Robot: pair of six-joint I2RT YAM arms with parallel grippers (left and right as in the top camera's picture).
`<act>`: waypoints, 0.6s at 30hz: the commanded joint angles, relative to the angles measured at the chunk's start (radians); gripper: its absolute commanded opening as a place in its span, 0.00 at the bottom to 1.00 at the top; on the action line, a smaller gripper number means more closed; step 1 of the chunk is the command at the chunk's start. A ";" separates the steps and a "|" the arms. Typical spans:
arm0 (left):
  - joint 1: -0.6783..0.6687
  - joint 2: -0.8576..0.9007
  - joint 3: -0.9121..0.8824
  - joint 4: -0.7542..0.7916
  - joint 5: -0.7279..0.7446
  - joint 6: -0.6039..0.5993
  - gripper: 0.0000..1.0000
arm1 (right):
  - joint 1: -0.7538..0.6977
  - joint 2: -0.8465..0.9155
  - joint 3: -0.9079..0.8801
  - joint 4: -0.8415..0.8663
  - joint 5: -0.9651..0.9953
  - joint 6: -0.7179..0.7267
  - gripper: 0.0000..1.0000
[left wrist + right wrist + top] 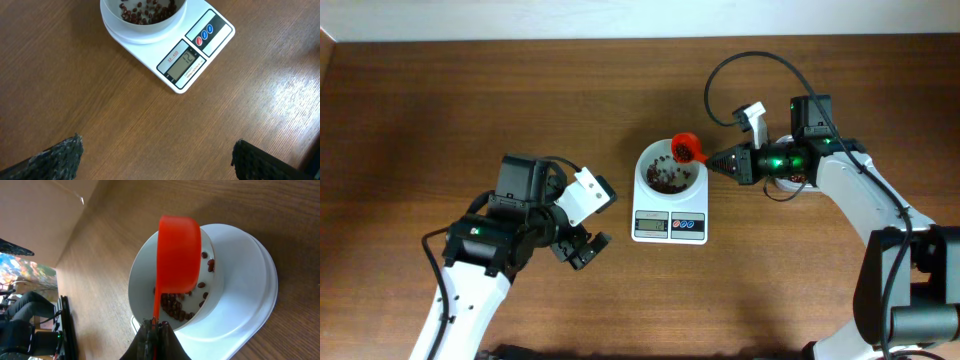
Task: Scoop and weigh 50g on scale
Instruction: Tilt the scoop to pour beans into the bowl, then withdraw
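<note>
Our right fingers pinch the handle of the red scoop, whose long axis runs from them leftward over the bowl of the scale, where the beans lie, while our left fingers, spread and empty, hang farther off above the counter.

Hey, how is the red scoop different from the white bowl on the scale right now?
The scoop is red and small; the bowl is white and clearly wider. The scoop is tilted over the bowl, its handle pinched by the shut fingers of the right gripper; the bowl sits upright on the scale. The bowl holds beans; some are still left in the scoop. Both are round, open containers.
</note>
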 commanded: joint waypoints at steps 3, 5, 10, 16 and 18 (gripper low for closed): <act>0.003 -0.009 0.018 0.002 0.000 0.012 0.99 | 0.006 0.003 0.004 0.002 -0.018 -0.006 0.04; 0.003 -0.009 0.018 0.001 0.000 0.012 0.99 | 0.006 0.003 0.004 -0.002 -0.189 -0.105 0.04; 0.003 -0.009 0.018 0.001 0.000 0.012 0.99 | 0.006 0.003 0.004 -0.031 0.007 -0.014 0.04; 0.003 -0.009 0.018 0.001 0.000 0.012 0.99 | 0.019 0.002 0.004 -0.053 0.071 -0.045 0.04; 0.003 -0.009 0.018 0.001 0.000 0.012 0.99 | 0.027 0.002 0.004 -0.051 0.014 -0.084 0.04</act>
